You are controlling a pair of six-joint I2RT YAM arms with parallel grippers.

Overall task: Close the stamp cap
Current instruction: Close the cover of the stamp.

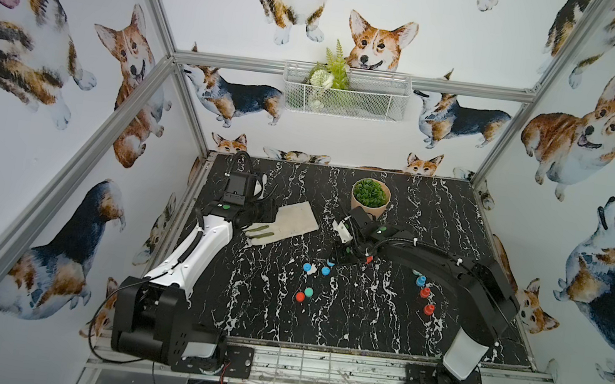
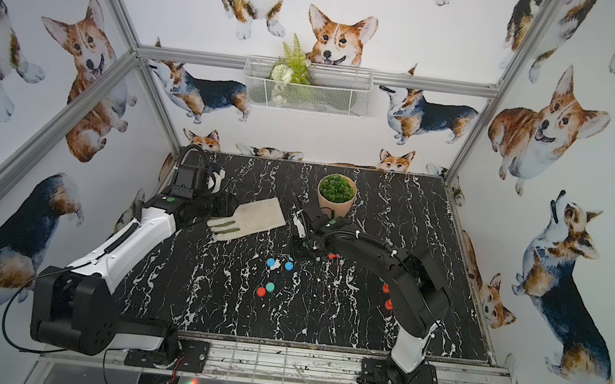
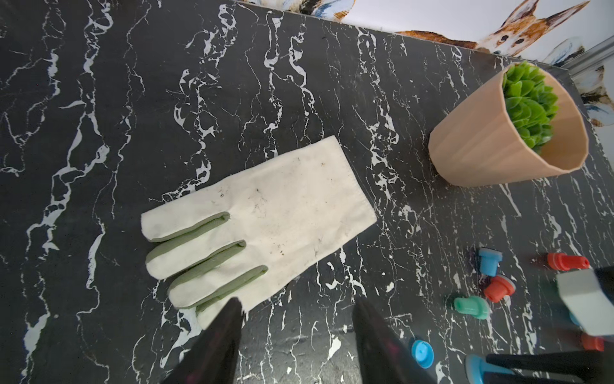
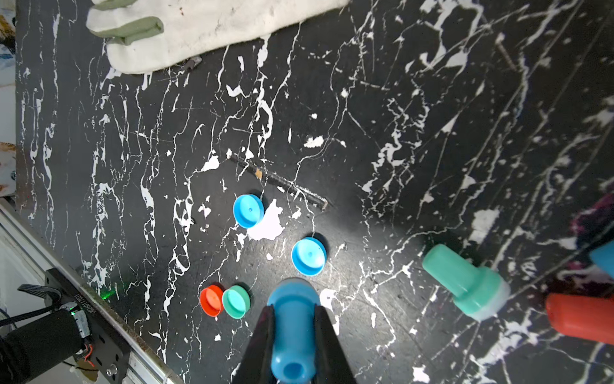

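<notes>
Right gripper [image 4: 294, 309] clenched on the narrow handle of the blue stamp [image 4: 292, 335], near the middle of the marble table [image 4: 398, 116]. The stamp's wide end points away from the wrist camera (whether it touches the surface cannot be told). Just past that end lies a blue cap [image 4: 309, 256], and a second blue cap [image 4: 248, 210] lies a little farther off. A red cap [image 4: 211, 300] and a green cap [image 4: 236, 301] touch each other to one side of the held stamp. On the other side a teal stamp [image 4: 468, 282] lies tipped over, with a red stamp [image 4: 581, 319] just beside it. In a top view a row of three stamps [image 1: 424, 292], one blue and two red, sits close to the right arm. Left gripper [image 3: 298, 306] released and empty, its jaws spread above the fingertips of a white glove [image 3: 265, 212] lying flat. A potted plant [image 3: 508, 133] stands toward the back of the table, near the glove's cuff
</notes>
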